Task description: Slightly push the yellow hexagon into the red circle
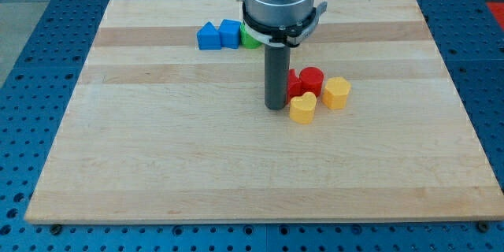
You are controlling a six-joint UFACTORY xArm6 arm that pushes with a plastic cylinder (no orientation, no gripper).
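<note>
The yellow hexagon (337,93) sits right of the board's centre, touching or nearly touching the red circle (312,80) at its upper left. A yellow heart (303,107) lies just below the red circle, left of the hexagon. Another red block (293,84) is partly hidden behind my rod. My tip (276,107) rests on the board just left of the yellow heart and the red blocks, two blocks away from the hexagon.
Two blue blocks (209,36) (230,33) and a green block (250,39), partly hidden by the arm, lie in a row near the view's top. The wooden board (157,142) sits on a blue perforated table.
</note>
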